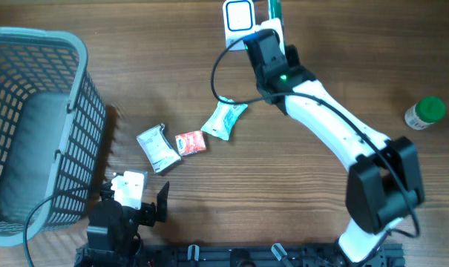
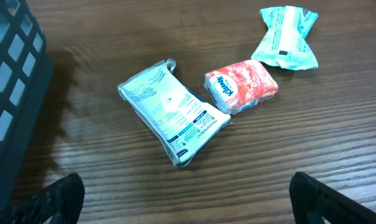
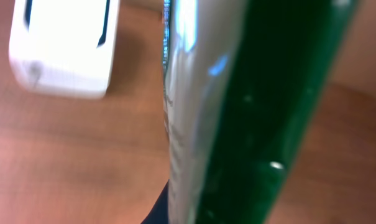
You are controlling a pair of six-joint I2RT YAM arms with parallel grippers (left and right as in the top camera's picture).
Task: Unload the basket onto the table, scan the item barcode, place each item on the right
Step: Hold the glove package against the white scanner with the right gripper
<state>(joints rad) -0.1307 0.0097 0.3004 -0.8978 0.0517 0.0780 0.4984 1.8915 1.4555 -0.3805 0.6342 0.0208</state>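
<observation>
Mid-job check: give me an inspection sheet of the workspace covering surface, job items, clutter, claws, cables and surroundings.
Surface: wooden table, no spills seen.
Job's things: white scanner at the far edge; green item held next to it, barcode not visible.
Clutter: white packet, red packet and teal packet loose mid-table; green-capped bottle far right.
Claws: left claw open, empty, near the packets; right claw shut on the green item.
Cables: black cable loops off the right wrist.
Surroundings: grey basket at the left.
</observation>
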